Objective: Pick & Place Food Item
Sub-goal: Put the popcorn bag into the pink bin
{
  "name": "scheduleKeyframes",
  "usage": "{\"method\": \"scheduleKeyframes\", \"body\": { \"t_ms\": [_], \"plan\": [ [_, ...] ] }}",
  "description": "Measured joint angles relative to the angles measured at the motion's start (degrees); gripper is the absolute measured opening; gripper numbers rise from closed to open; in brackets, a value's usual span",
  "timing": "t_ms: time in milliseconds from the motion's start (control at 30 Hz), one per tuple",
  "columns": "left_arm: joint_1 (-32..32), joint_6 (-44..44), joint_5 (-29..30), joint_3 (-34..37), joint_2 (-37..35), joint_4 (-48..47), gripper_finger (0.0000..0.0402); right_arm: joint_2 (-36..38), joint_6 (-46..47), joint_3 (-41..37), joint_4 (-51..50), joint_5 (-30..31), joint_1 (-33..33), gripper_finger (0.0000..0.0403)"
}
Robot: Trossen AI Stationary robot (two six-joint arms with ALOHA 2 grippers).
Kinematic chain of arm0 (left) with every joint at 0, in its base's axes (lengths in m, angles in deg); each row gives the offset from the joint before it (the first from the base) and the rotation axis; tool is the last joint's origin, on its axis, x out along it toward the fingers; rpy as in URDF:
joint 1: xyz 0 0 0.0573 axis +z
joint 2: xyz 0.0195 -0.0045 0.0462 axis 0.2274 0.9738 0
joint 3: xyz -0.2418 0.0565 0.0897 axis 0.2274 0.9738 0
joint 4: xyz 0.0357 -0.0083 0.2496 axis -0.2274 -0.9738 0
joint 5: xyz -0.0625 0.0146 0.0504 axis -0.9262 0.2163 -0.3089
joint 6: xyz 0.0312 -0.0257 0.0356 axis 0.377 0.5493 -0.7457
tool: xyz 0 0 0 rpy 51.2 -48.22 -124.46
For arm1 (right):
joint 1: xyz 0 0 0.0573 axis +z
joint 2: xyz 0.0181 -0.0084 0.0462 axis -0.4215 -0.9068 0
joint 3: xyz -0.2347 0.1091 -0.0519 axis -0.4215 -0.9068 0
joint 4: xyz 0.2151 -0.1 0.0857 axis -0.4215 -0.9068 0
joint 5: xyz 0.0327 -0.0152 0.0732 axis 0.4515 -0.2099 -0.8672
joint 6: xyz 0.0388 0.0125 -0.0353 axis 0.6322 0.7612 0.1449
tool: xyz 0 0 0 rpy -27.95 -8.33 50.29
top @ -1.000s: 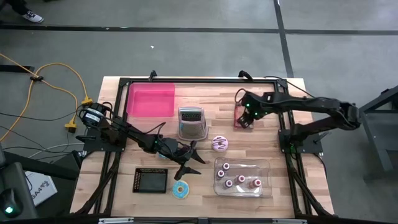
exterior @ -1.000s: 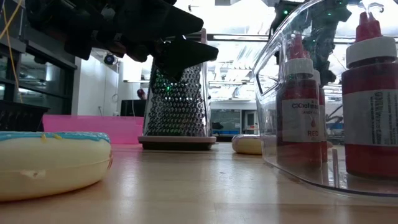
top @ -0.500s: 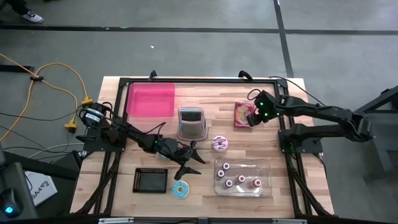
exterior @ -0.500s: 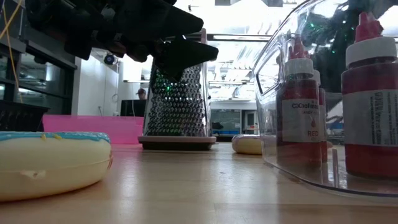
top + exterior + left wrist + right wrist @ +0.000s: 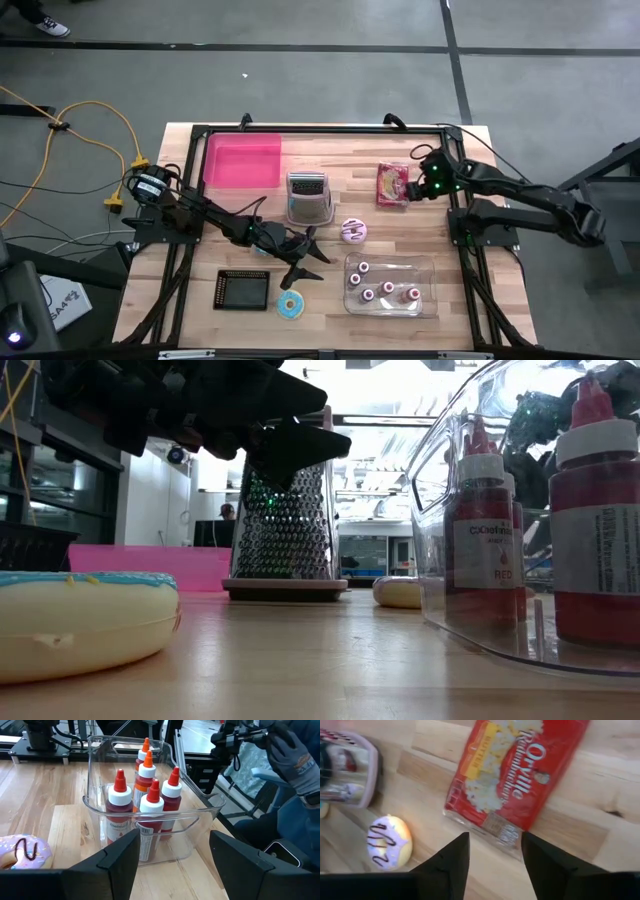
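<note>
The food item is a red popcorn packet (image 5: 390, 183) that lies flat on the table at the far right, label up. It takes up the upper middle of the right wrist view (image 5: 515, 775). My right gripper (image 5: 412, 190) (image 5: 492, 845) hovers open at the packet's right end, tilted down, with nothing between its fingers. My left gripper (image 5: 312, 258) (image 5: 172, 855) waits open above the table's middle. It points toward the clear bin of red bottles (image 5: 150, 810).
A pink tray (image 5: 243, 160) sits at the far left and a metal grater (image 5: 308, 197) stands mid-table. A purple-iced donut (image 5: 354, 231) lies near the grater. A blue donut (image 5: 290, 305), a black tray (image 5: 242, 289) and the bottle bin (image 5: 390, 285) lie along the near side.
My right gripper has drawn back toward the table's right edge, sinking a little and rolling. The popcorn packet lay flat, partly hidden by the gripper a second ago. It still lies flat on the table, now clear of the fingers.
</note>
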Motion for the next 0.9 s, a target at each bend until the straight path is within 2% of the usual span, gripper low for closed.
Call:
{"method": "scheduleKeyframes", "body": {
  "t_ms": [133, 367, 567, 900],
  "plan": [
    [0.0, 0.0, 0.0, 0.0, 0.0, 0.0, 0.0233, 0.2, -0.3, 0.0, -0.6, 0.2, -1.3, 0.0192],
    [0.0, 0.0, 0.0, 0.0, 0.0, 0.0, 0.0233, -0.2, 0.8, 0.0, -2.1, 4.5, -1.7, 0.023],
    [0.0, 0.0, 0.0, 0.0, 0.0, 0.0, 0.0233, -0.6, 1.7, -1.3, -1.0, 4.5, -2.2, 0.0255],
    [0.0, 0.0, 0.0, 0.0, 0.0, 0.0, 0.0233, -0.5, 6.0, -10.9, 12.6, -4.8, -7.2, 0.0267]
  ]
}}
